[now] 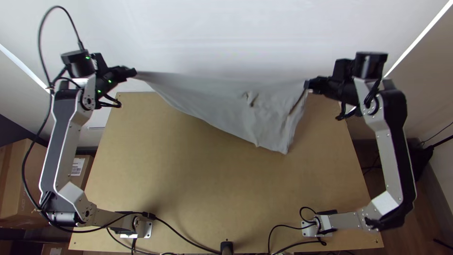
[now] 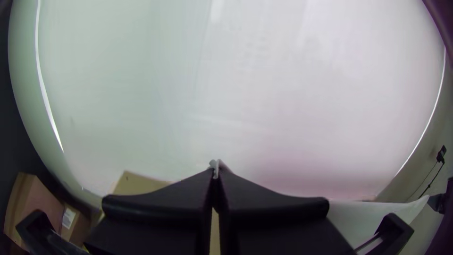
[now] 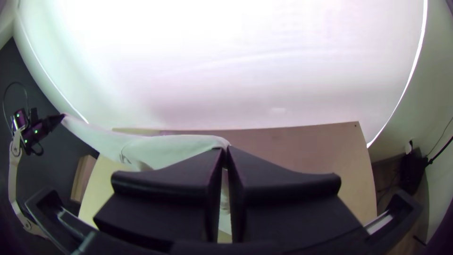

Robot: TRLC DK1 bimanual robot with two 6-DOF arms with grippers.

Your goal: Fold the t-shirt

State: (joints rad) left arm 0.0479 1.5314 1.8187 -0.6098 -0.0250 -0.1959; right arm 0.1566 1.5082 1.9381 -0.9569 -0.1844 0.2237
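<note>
Fingers of the left gripper (image 1: 131,72) and right gripper (image 1: 309,85) pinch the pale t-shirt (image 1: 226,108) by its upper edge. Between them it stretches, drooping most toward the right pair.

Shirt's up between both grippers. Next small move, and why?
Probably lower both grippers together, easing toward the bases: left gripper and right gripper each pinch the t-shirt, its upper edge stretched between them and appearing past the table's far edge, with the loose part hanging. That should lay it down fairly flat.
</note>
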